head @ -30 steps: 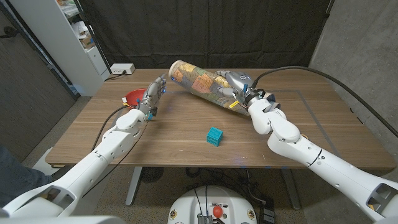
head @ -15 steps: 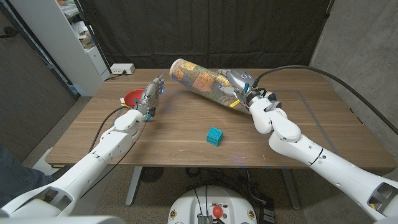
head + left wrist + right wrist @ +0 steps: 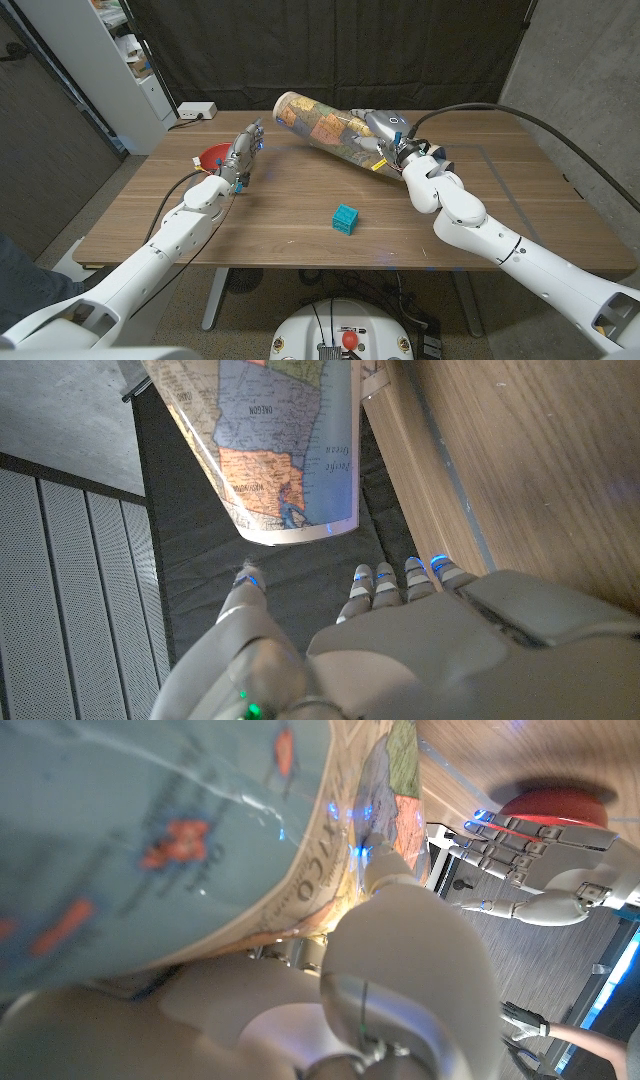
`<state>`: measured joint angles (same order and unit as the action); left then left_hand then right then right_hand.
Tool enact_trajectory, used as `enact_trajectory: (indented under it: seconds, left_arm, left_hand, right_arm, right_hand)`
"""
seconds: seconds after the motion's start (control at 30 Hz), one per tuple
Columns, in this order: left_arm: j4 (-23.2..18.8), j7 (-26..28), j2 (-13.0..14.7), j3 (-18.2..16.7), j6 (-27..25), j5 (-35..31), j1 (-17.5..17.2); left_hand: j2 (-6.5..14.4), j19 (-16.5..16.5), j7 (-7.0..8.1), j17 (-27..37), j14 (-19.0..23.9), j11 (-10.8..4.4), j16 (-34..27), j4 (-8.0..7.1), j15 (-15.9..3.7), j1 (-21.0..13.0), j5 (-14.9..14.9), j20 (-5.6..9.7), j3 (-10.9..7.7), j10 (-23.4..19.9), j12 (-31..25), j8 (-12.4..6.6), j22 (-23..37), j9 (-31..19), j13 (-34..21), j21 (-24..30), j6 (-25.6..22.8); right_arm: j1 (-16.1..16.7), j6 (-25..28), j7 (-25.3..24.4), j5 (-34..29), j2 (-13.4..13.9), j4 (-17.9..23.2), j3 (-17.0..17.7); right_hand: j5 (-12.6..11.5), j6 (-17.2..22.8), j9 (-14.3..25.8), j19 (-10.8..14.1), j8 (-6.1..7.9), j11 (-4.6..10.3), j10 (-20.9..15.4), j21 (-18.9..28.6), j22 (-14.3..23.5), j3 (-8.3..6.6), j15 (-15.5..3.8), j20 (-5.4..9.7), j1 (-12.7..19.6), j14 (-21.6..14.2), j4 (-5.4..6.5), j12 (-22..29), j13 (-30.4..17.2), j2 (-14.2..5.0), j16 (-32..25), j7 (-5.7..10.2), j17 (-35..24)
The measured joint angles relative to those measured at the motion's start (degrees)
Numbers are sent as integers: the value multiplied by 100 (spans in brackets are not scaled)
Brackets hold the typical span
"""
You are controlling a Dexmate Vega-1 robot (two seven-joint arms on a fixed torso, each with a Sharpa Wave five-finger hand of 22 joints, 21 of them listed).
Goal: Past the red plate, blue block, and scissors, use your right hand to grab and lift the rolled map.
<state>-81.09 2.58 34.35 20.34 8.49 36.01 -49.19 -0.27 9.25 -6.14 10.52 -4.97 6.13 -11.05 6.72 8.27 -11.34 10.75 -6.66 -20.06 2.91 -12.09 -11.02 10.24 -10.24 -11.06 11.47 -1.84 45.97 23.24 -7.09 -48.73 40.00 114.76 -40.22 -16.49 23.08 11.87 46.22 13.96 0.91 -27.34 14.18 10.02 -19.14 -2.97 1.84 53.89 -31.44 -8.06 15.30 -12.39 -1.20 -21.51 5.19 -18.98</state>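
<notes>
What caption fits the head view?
Right hand holds the rolled map tilted above the table, blue block in front.

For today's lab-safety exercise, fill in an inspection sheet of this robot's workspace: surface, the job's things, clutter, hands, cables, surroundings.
Surface: wooden table, brown, with a faint rectangle outline at its right side.
Job's things: rolled map held tilted, its far end raised off the table; red plate at the left, partly behind the left hand; blue block alone near the middle; scissors: nothing seen.
Clutter: nothing seen.
Hands: right hand grips the map's near end; left hand holds nothing, fingers pointing away from the robot.
Cables: black cable arcs over the table to the right wrist.
Surroundings: dark curtain behind; power strip at the far-left edge; white shelf left.
</notes>
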Motion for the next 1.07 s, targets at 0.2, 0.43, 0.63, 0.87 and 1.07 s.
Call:
enact_trajectory:
  seconds: [0.2,0.43,0.63,0.87,1.07]
  left_arm:
    - [26,-39,-11,12,11,5,24]
    - [59,-65,-26,26,12,8,52]
    - [68,-87,-30,30,25,16,57]
    - [68,-104,-30,30,34,20,58]
    - [63,-105,-22,30,34,21,58]
  left_hand:
    - [0,0,0,0,0,0,0,0,0,0,0,0,0,0,0,0,0,0,0,0,0]
    - [0,0,0,0,0,0,0,0,0,0,0,0,0,0,0,0,0,0,0,0,0]
    - [0,0,0,0,0,0,0,0,0,0,0,0,0,0,0,0,0,0,0,0,0]
    - [0,0,0,0,0,0,0,0,0,0,0,0,0,0,0,0,0,0,0,0,0]
    - [0,0,0,0,0,0,0,0,0,0,0,0,0,0,0,0,0,0,0,0,0]
  right_arm:
    - [0,0,0,-14,6,52,24]
    - [7,4,0,-22,16,104,54]
    - [27,23,23,-22,28,151,87]
    - [39,58,61,-31,33,219,112]
    - [40,78,70,-41,33,222,113]
  right_hand:
    - [0,-2,0,14,0,0,0,0,0,25,0,14,0,0,25,0,0,0,0,2,-4]
    - [40,49,-1,21,0,0,0,0,0,25,0,21,23,0,25,0,0,-23,0,13,-4]
    - [62,48,-2,21,0,30,-31,0,0,25,1,21,23,-63,25,0,1,-23,0,13,-10]
    - [85,48,-2,42,0,1,-62,-22,0,25,-1,0,21,-62,25,0,1,-25,0,13,-31]
    - [85,79,-3,52,-22,1,-62,-22,0,25,-1,-11,-3,-61,25,0,1,-48,0,-19,-31]
